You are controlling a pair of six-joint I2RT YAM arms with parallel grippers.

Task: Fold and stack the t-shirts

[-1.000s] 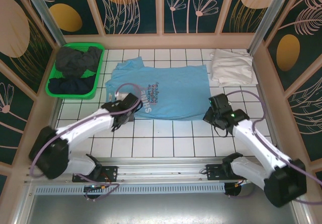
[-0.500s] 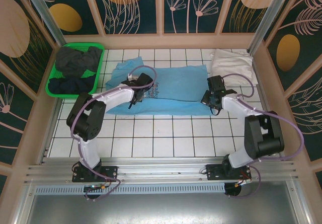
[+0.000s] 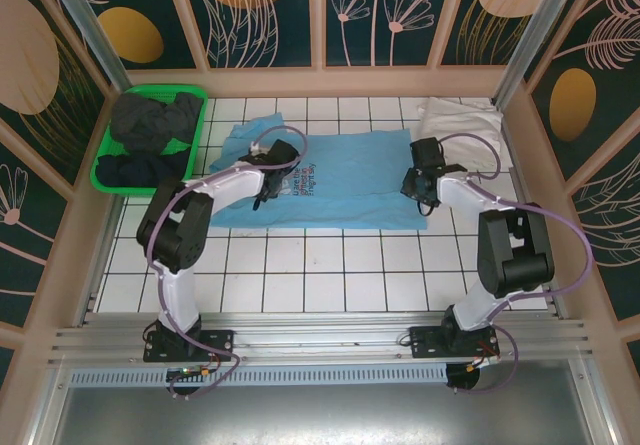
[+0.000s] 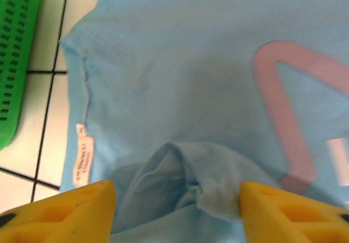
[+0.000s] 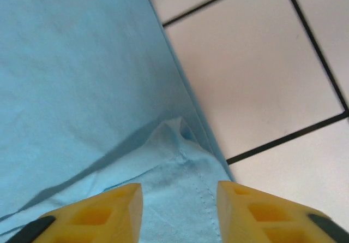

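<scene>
We see the sky-blue t-shirt [image 3: 350,185] doubled into a wide band across the back-middle of the tiled table [image 3: 330,275], its near edge straight. The left hand [image 4: 177,199] and right hand [image 5: 177,199] each stand spread around a loose pucker of its cloth. The green basket [image 3: 140,188] sits near the left sleeve, and bare tiles lie in front.

Left claw [image 4: 175,199] spread astride bunched fold of sky-blue t-shirt [image 4: 180,73]; green basket [image 4: 16,57] at left
</scene>
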